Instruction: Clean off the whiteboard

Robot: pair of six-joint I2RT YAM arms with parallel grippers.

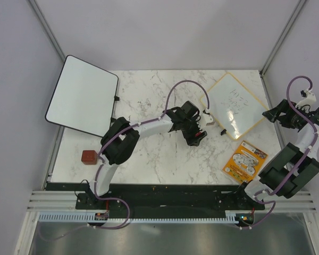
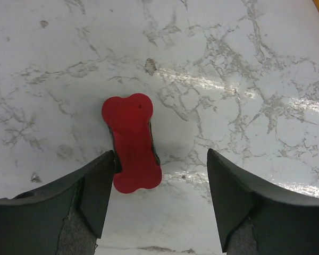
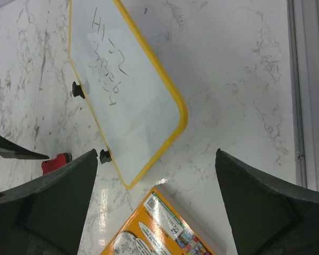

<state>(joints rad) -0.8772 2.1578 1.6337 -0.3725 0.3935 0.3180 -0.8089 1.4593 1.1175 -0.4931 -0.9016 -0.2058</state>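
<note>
whiteboard [image 1: 235, 104] near, right of left tool [image 2: 159, 154]; tool wide, empty, over red eraser [image 2: 132, 142].

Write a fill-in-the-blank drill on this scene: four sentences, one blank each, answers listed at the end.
1. The eraser under the left gripper is ____ in colour.
2. The whiteboard with handwriting has a ____ frame.
3. The booklet lying near the whiteboard is mostly ____.
4. The right gripper holds nothing; its jaws stand ____.

Missing words: red; yellow; orange; open.
</note>
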